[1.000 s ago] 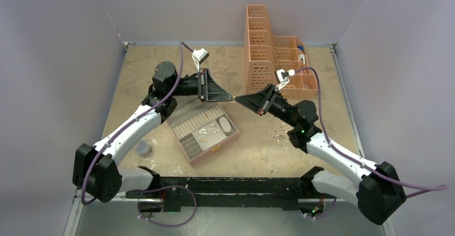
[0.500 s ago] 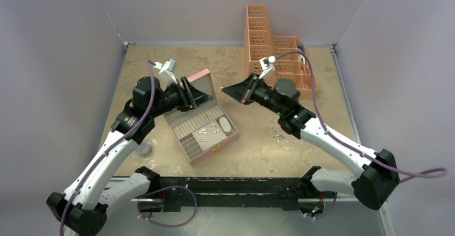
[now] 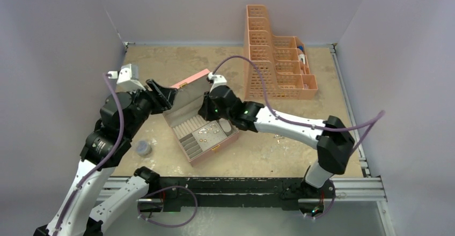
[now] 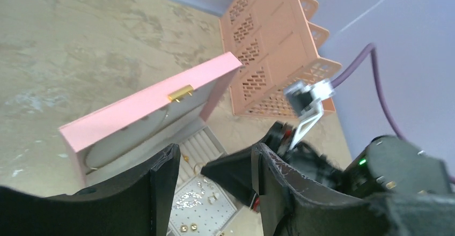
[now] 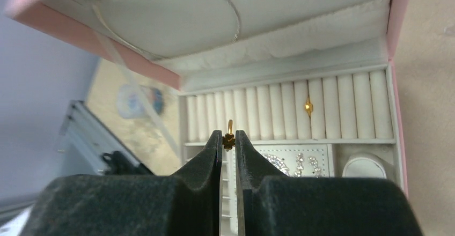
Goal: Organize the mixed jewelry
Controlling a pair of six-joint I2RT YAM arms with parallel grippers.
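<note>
The pink quilted box lies open on the table, its lid standing up. My right gripper hangs over the box's white ring rolls, shut on a small gold ring with a clover charm. Another gold ring sits in the rolls. Silvery pieces and gold studs lie on the dotted pad. Left of the lid, my left gripper stands open and holds nothing; the right gripper shows through its gap. More mixed jewelry is loose on the table.
A tall orange lattice rack stands at the back right. A grey round tub stands on the table left of the box. Purple walls close in the table on three sides.
The two grippers met tip to tip above the box. The left one has since opened and drawn back left, and the right one has swung left over the box with the gold ring.
</note>
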